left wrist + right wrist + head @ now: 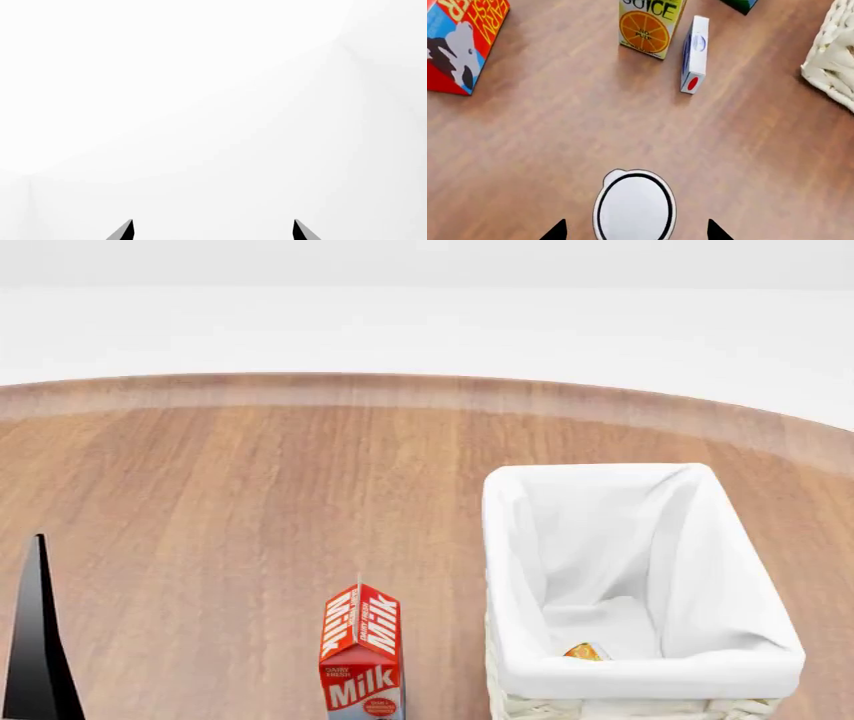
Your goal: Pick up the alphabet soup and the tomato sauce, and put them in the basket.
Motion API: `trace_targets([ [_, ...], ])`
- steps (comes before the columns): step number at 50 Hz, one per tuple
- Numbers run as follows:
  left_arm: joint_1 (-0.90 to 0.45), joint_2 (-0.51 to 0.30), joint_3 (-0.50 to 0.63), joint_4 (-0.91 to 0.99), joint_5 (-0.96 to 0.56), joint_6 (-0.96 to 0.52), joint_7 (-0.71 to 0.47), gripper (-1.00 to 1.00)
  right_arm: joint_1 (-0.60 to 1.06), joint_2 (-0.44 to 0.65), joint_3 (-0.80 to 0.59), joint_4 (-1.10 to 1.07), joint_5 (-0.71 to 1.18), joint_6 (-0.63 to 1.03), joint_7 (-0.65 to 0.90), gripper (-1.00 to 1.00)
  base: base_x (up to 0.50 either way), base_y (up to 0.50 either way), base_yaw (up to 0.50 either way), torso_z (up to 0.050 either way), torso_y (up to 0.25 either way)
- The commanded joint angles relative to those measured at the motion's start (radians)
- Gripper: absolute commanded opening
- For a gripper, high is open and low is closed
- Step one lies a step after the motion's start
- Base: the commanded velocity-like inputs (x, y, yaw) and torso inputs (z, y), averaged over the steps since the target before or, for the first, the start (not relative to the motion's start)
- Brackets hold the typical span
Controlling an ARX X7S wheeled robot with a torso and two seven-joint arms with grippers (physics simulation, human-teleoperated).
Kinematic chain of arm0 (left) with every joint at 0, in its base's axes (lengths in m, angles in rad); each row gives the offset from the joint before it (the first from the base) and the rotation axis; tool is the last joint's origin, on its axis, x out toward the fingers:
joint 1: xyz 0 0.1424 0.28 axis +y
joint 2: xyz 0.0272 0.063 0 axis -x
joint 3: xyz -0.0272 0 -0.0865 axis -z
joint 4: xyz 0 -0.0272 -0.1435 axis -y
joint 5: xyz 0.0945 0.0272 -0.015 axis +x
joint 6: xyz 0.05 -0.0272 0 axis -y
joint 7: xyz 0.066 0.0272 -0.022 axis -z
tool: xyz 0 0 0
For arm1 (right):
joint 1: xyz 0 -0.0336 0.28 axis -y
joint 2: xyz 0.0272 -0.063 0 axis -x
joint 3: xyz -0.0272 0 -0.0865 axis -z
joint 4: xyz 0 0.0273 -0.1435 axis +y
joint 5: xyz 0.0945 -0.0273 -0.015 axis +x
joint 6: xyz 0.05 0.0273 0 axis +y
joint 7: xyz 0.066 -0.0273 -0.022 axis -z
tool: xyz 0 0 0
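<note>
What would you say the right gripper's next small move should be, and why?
Probably a short descent straight down. In the right wrist view, the right gripper sits open with its fingertips on either side of a silver-topped can, apparently still above it, so lowering should bring the fingers alongside it for closing. Its label is hidden.

Milk carton point(362, 652): "Milk" in white letters on the red front panel, "Milk" again running up the sloped side; small print above and a red badge below, too small to read.
Juice carton point(651, 26): "JUICE", cut off by the frame edge, above a halved orange.
Red-and-blue carton point(462, 41): orange letters, cropped, unreadable.
Small white box point(694, 54): marks too small to read.
</note>
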Motion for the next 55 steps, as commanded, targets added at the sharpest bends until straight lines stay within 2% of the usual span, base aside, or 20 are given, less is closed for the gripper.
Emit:
trace_targets([
  [1,0.006,0.0,-0.008,0.0,-0.006,0.007,0.001,1.0,-0.048,-0.022,0.029,0.073,0.029,-0.026,-0.045,1.0,0.0,0.0,0.0,0.0,0.0],
  [55,0.006,0.0,-0.003,0.0,-0.007,0.0,-0.001,1.0,-0.133,-0.059,0.099,0.227,0.082,-0.049,-0.149,1.0,0.0,0.0,0.0,0.0,0.0],
])
